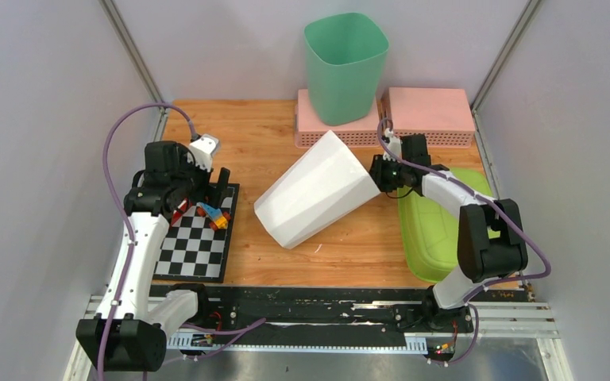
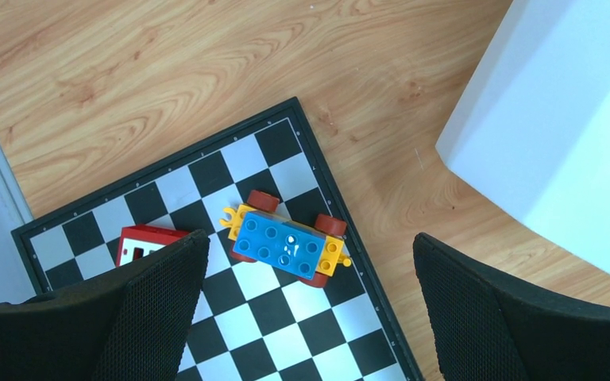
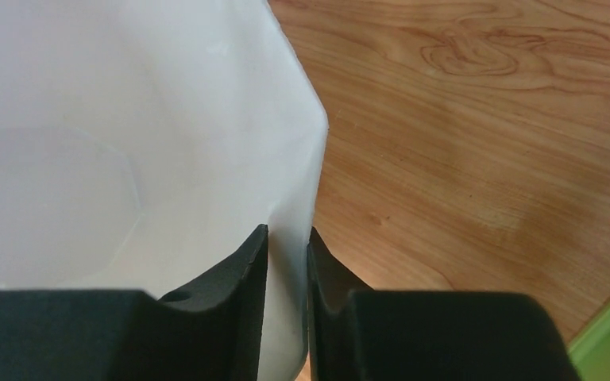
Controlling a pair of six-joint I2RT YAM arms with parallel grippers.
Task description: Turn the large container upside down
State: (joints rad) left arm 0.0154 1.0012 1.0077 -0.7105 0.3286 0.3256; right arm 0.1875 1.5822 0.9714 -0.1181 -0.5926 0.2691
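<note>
Container point(image 1: 311, 190): lay on its side on the table point(image 1: 246, 135), mouth toward the right gripper point(image 3: 287, 232).
Right gripper: narrow, fingers pinched the container's rim wall.
Left gripper point(image 2: 310, 244): wide, empty, above chessboard point(image 2: 286, 337).

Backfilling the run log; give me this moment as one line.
white container: on its side, not inverted | right fingers: clamped on rim | left fingers: open above chessboard

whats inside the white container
Nothing shows inside the container, only its bare white walls and base. The nearest stretch of the inside is covered by the right gripper, whose fingers straddle the rim.
</note>
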